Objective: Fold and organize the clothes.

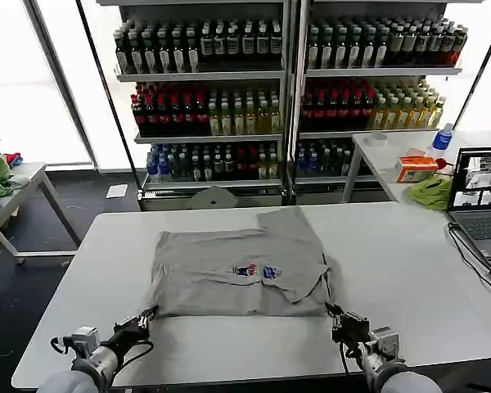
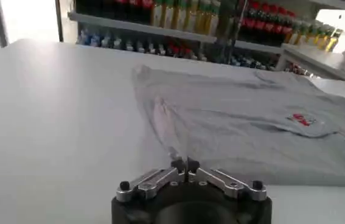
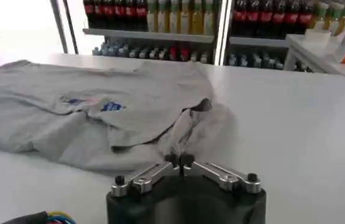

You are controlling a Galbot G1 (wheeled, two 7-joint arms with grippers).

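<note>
Gray shirt (image 1: 241, 274) lies flat on the white table (image 1: 393, 270), roughly mid-table, partly folded, one sleeve (image 1: 290, 221) sticking out on the shelf side. Small red and blue chest print (image 1: 258, 270) faces up, near shirt's centre.

Left gripper (image 1: 150, 312) sits at the shirt's near left corner, low over the table, fingers pressed together with tips meeting, pinching the shirt's hem. Right gripper (image 1: 333, 311) sits at the shirt's near right corner, fingers likewise closed tip to tip (image 3: 180, 161), pinching the crumpled edge of the shirt (image 3: 99, 115).

Open laptop (image 1: 481, 205) on the table, well right of the shirt. Drink shelves (image 1: 286, 82) stand beyond the shirt, behind the table.
</note>
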